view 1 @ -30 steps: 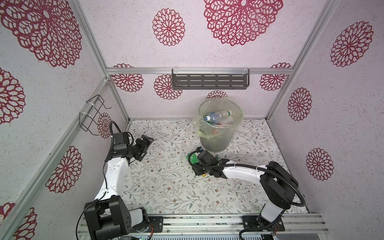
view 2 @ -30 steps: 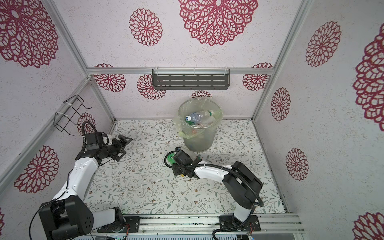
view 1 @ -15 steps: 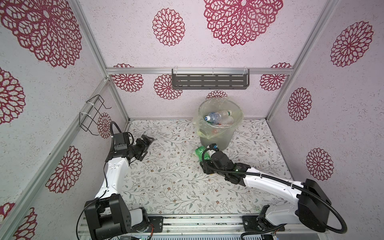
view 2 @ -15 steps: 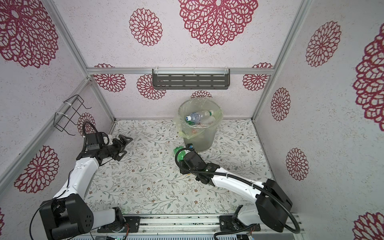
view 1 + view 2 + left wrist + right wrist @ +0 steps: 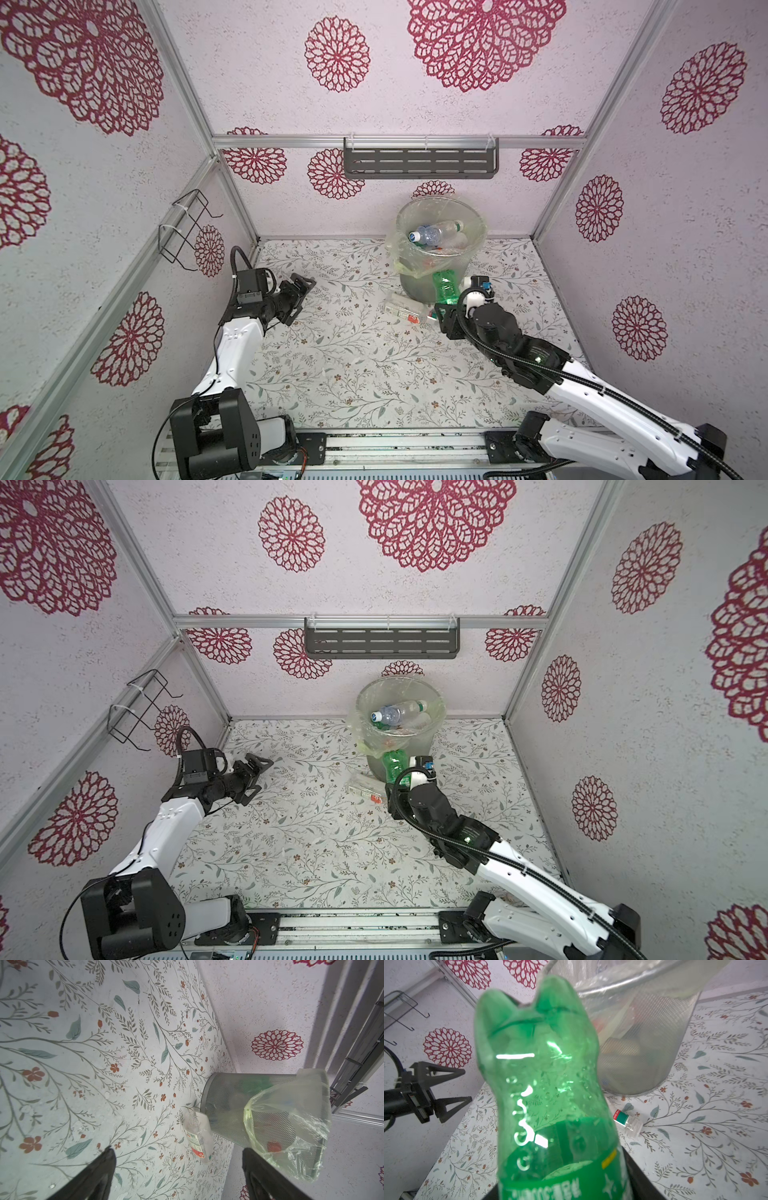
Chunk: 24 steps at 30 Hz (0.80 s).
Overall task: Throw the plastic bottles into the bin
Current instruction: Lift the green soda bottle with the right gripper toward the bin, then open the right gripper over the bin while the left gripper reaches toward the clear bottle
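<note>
My right gripper (image 5: 446, 311) (image 5: 392, 791) (image 5: 562, 1188) is shut on a green plastic bottle (image 5: 446, 286) (image 5: 394, 764) (image 5: 539, 1084), holding it by its labelled end in the air in front of the bin (image 5: 415, 286) (image 5: 376, 766) (image 5: 643, 1053) (image 5: 228, 1101). The bin is grey mesh with a yellowish bag, and clear bottles (image 5: 432, 232) (image 5: 395, 712) lie inside. One clear bottle with a red label (image 5: 405, 309) (image 5: 365, 789) (image 5: 198, 1138) (image 5: 626, 1121) lies on the floor at the bin's foot. My left gripper (image 5: 305, 284) (image 5: 259, 762) (image 5: 177, 1150) (image 5: 467, 1085) hovers open and empty at the far left.
A dark slotted shelf (image 5: 419, 164) hangs on the back wall above the bin. A black wire rack (image 5: 187, 232) sticks out from the left wall. Walls enclose the floral floor on three sides, and a metal rail (image 5: 395, 444) runs along the front.
My right arm has swung right and towards the bin, carrying the green bottle up in front of the bin. The clear bottle on the floor is now uncovered. The left arm has moved slightly right.
</note>
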Each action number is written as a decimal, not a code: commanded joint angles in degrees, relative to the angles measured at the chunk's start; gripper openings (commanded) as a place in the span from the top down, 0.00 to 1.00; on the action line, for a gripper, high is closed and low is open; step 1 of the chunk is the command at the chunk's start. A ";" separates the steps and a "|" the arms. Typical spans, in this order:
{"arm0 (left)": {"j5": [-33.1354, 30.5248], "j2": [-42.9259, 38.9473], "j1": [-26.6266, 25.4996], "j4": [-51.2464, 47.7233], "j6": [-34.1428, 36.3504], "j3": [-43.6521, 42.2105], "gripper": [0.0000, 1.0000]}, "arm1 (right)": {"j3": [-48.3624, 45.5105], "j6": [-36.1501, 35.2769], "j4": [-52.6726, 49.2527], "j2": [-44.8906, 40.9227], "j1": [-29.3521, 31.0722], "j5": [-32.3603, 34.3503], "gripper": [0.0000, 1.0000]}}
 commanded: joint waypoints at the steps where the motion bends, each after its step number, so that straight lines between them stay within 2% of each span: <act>1: -1.67 -0.89 -2.82 2.79 -1.48 -0.96 0.03 | -1.22 1.16 -3.56 -5.06 -0.27 5.53 0.54; 5: -3.28 -0.72 -6.40 4.73 -3.23 -1.94 0.03 | -0.53 0.99 -5.83 -8.24 -0.37 8.06 0.54; 8: -4.34 -0.85 -8.56 5.36 -4.08 -2.04 0.03 | 3.87 0.17 -8.67 -6.31 -1.00 10.22 0.55; 13: -5.49 -0.76 -11.60 6.65 -5.72 -1.88 0.03 | 18.04 -3.20 -15.32 4.54 -5.47 8.90 0.56; 19: -6.90 0.15 -16.23 8.24 -7.66 -1.20 0.03 | 37.10 -8.61 -17.13 21.21 -16.44 3.56 0.56; 20: -7.33 0.37 -17.06 8.20 -7.98 -0.77 0.03 | 41.57 -9.65 -18.26 25.05 -18.38 3.00 0.55; 22: -8.18 0.63 -18.76 8.72 -8.65 -0.26 0.03 | 50.09 -10.41 -21.17 33.23 -21.91 1.19 0.44; 24: -9.08 0.95 -20.68 9.50 -9.89 0.29 0.03 | 58.04 -11.10 -23.52 40.37 -24.71 -1.31 0.26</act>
